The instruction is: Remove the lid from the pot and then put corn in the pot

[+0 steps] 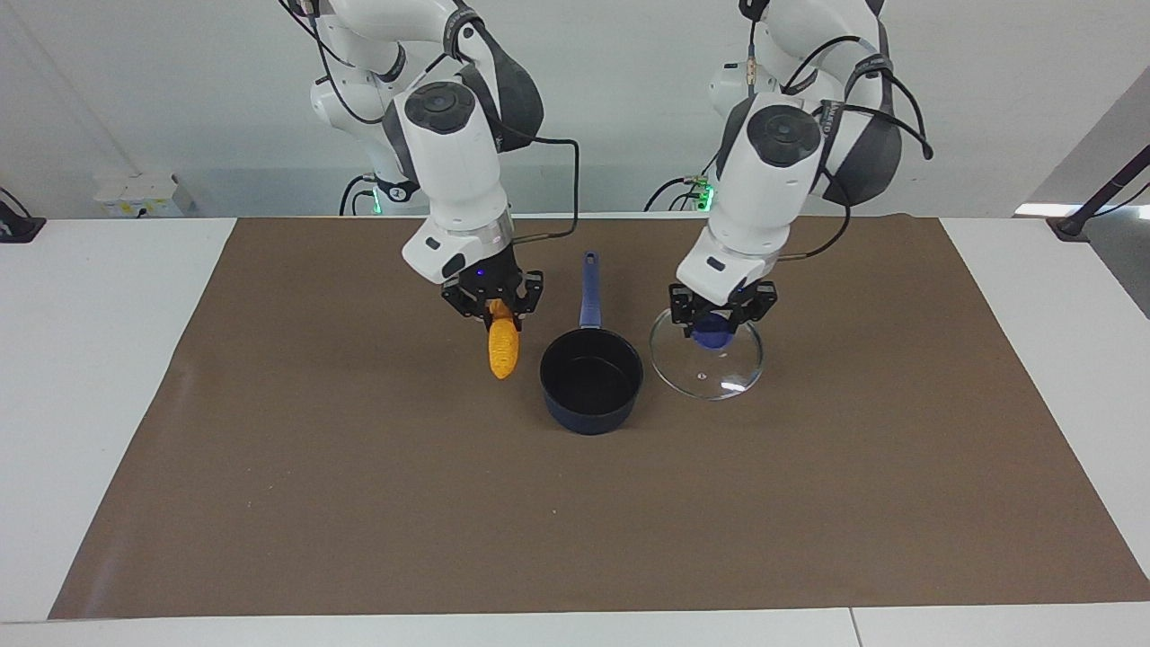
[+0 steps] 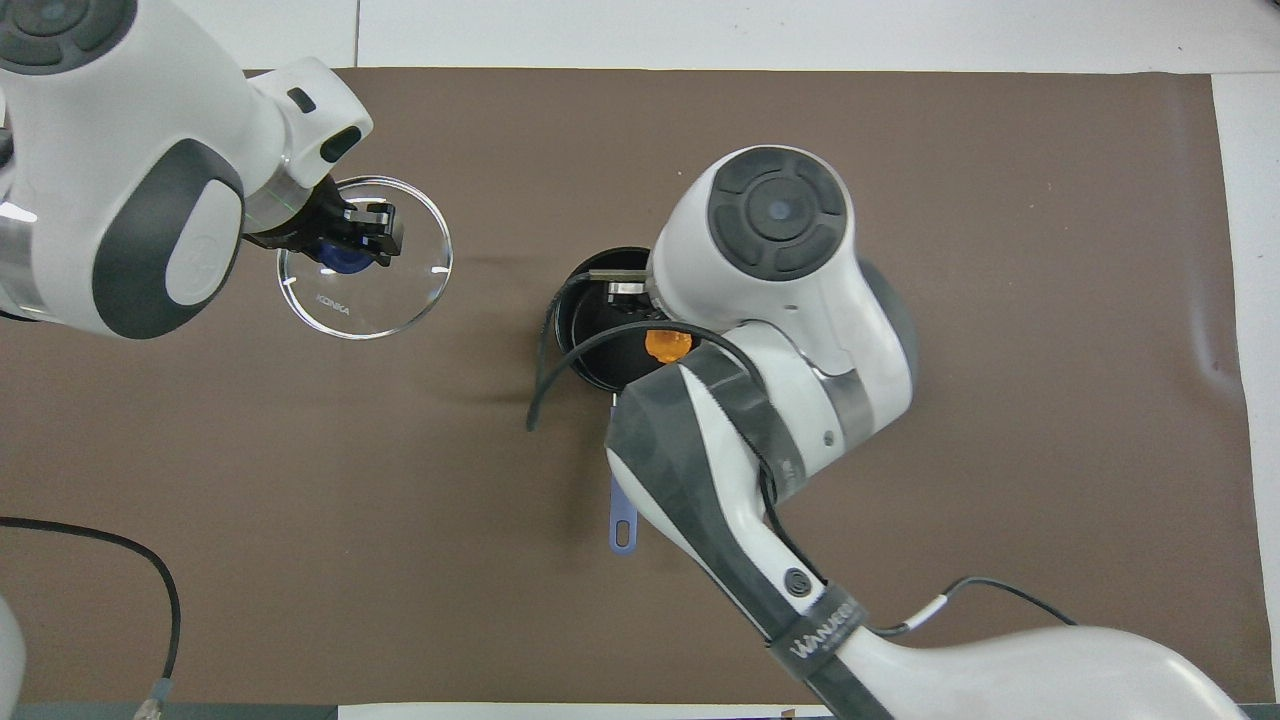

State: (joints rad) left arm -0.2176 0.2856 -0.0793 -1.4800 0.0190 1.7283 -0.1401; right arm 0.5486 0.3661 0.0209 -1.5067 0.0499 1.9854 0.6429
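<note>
I am pinching the small bumpy orange-yellow corn cob (image 1: pixel 503 350) in my right gripper (image 1: pixel 492 304), dangling it tapered end down in the air just beside the small round dark navy saucepan (image 1: pixel 591 381), which is sitting open on the brown mat (image 1: pixel 359 503) with its long blue handle pointing toward my bases. My left gripper (image 1: pixel 723 310) is pressing its fingers around the blue knob of the round clear glass lid (image 1: pixel 719 373), which is hanging in the air beside the saucepan toward my left arm's end of the table.

wall (image 1: pixel 135 99): plain white | table (image 1: pixel 99 377): white | mat (image 1: pixel 359 503): brown, covers table middle | socket box (image 1: pixel 139 196): at wall
</note>
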